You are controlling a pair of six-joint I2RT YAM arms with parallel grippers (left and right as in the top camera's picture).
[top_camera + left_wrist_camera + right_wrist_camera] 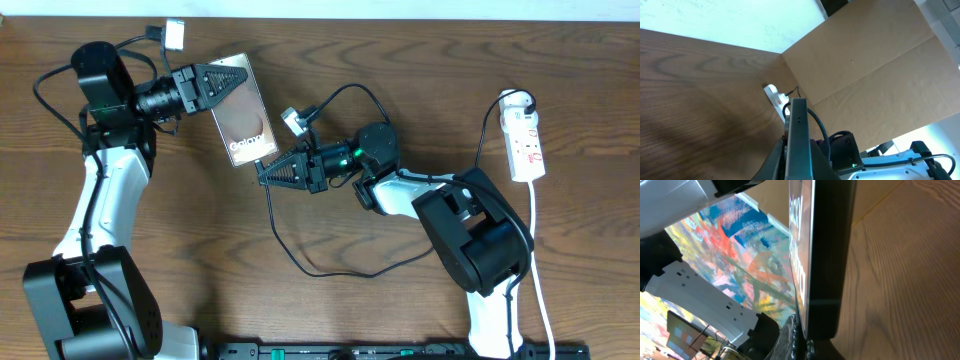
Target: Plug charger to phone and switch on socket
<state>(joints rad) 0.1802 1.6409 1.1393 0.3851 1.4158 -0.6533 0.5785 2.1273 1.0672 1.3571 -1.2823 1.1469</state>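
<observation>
The phone is held off the table, its screen showing white "Galaxy" lettering. My left gripper is shut on its upper end; in the left wrist view the phone stands edge-on between the fingers. My right gripper is shut at the phone's lower end, where the charger's black cable starts; the plug tip is hidden. The right wrist view shows the phone's edge right at the fingertips. The white socket strip lies at the far right and also shows in the left wrist view.
The charger cable loops across the table in front of the right arm, and a separate cable runs to the right gripper's small grey-white camera beside the phone. The strip's white lead runs along the right edge. A cardboard wall stands at the table's right side.
</observation>
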